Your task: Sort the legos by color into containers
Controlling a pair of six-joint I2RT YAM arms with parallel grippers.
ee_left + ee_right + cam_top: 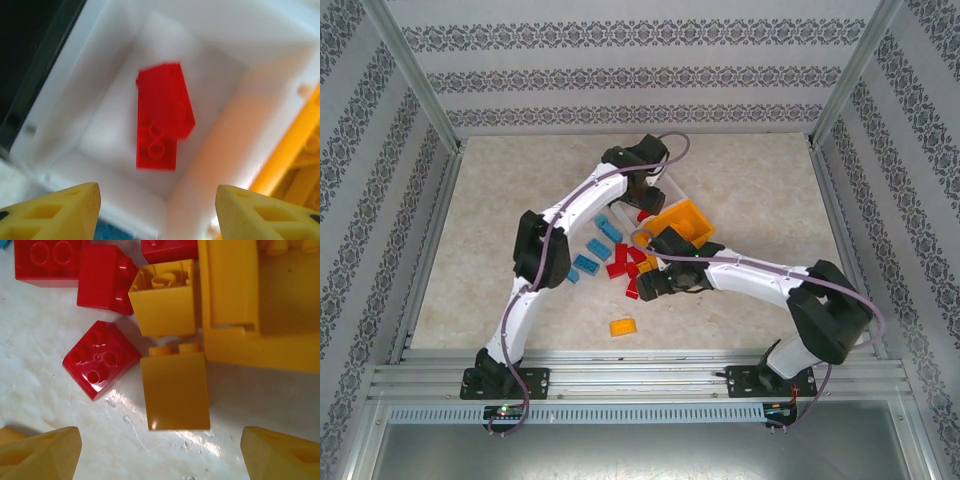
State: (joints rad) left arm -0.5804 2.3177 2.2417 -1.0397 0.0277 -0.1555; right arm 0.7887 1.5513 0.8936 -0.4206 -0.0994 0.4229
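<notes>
My left gripper [157,200] hangs open over the white container [220,115], nothing between its yellow fingers [60,207]. A red lego [162,120], blurred, is inside that bin. In the top view this gripper [645,195] sits at the white container [672,188], beside the orange container [685,222]. My right gripper [160,455] stands open just above the table, in front of an orange lego [175,390] lying on its side. A second orange lego [162,297] lies behind it, and red legos [100,357] lie to its left. The orange container's wall [250,305] is at the right.
Blue legos [595,247] and red legos [625,265] lie scattered mid-table left of my right gripper [655,275]. A lone orange lego [623,327] rests nearer the front edge. A dark container edge [30,50] borders the white bin's left. Metal rails frame the table.
</notes>
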